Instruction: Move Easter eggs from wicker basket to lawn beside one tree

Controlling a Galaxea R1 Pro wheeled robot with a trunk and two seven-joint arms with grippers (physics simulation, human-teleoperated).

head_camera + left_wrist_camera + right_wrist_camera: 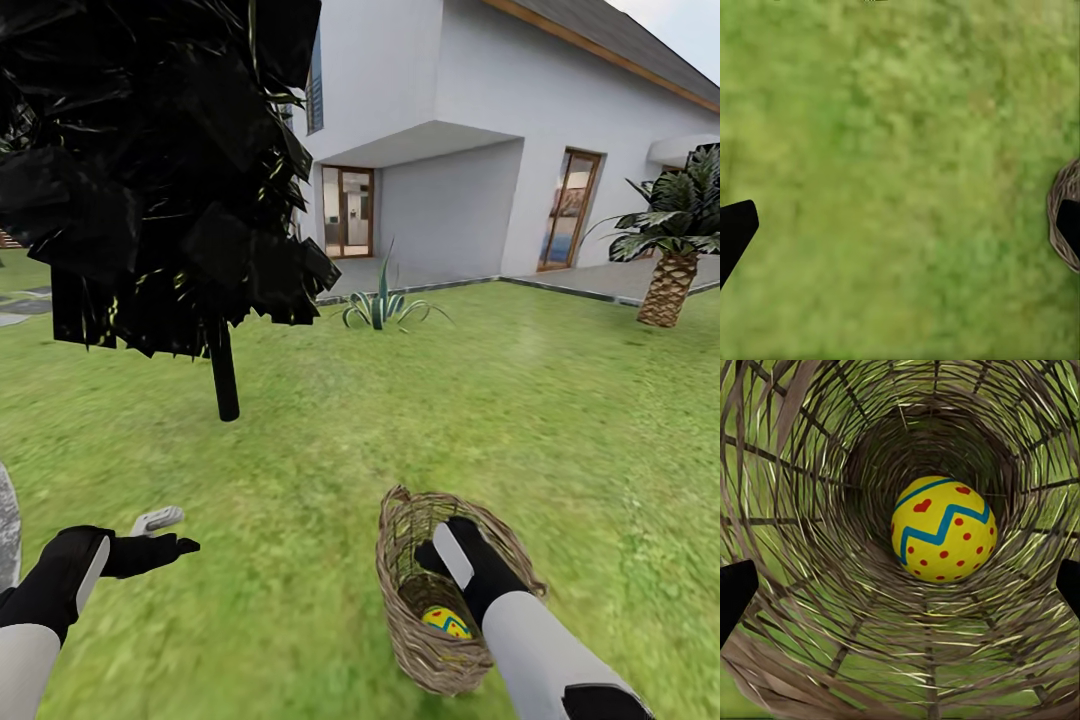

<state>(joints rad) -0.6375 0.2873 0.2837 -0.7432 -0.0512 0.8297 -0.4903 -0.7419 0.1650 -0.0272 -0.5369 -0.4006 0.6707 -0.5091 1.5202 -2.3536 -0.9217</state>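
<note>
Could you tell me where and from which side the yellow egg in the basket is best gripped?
Probably across the middle of the yellow zigzag-banded Easter egg, coming straight down through the mouth of the woven wicker basket: the walls close it in all round, and the right gripper's fingers are spread.

One egg (943,529), one basket (400,560)

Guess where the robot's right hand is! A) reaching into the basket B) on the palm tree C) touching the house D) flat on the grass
A: in the head view the right gripper dips inside the basket, and the right wrist view looks straight down the woven walls at a yellow egg lying at the bottom.
</note>
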